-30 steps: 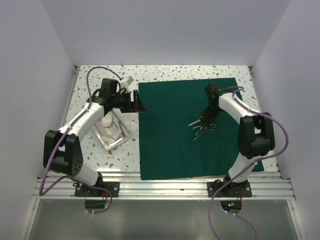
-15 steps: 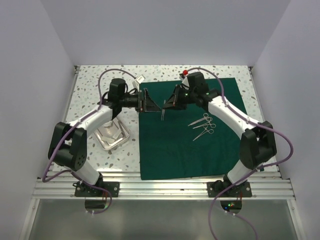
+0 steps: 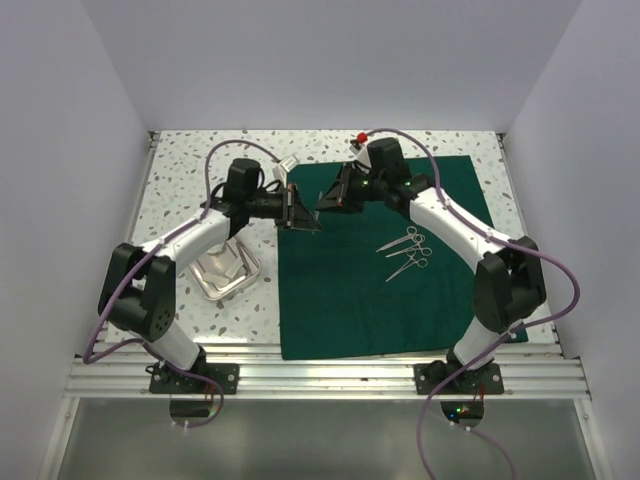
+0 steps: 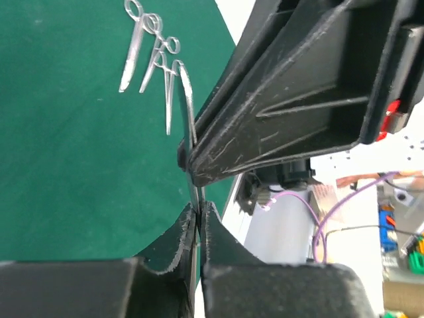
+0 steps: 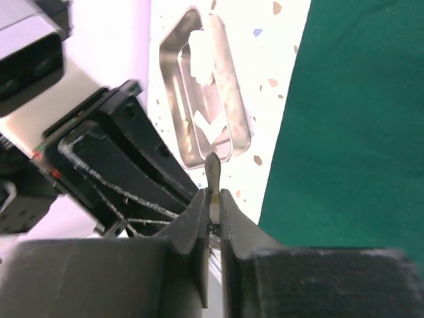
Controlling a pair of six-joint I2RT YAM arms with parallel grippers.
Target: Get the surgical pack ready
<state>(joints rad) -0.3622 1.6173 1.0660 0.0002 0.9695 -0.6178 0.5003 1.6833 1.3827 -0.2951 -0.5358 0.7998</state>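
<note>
Above the left edge of the dark green drape point(image 3: 380, 290), a thin steel instrument point(image 4: 187, 112) hangs in the air between my two grippers. My left gripper point(image 3: 300, 210) is shut on one end of it, its jaws pinched tight point(image 4: 199, 209). My right gripper point(image 3: 325, 200) faces it tip to tip and holds the other end point(image 5: 212, 169) between its narrowly set jaws point(image 5: 213, 195). Three scissor-like steel instruments point(image 3: 408, 250) lie side by side on the drape to the right. A small metal tray point(image 3: 222, 268) sits on the speckled table left of the drape, with white gauze point(image 5: 202, 69) inside.
White walls close in the table on the left, right and back. An aluminium rail point(image 3: 320, 372) runs along the near edge by the arm bases. The left arm's purple cable point(image 3: 215, 165) loops above the tray.
The right arm carried one instrument from the group on the drape to the drape's left edge. The left gripper came over from the tray and closed on it.
</note>
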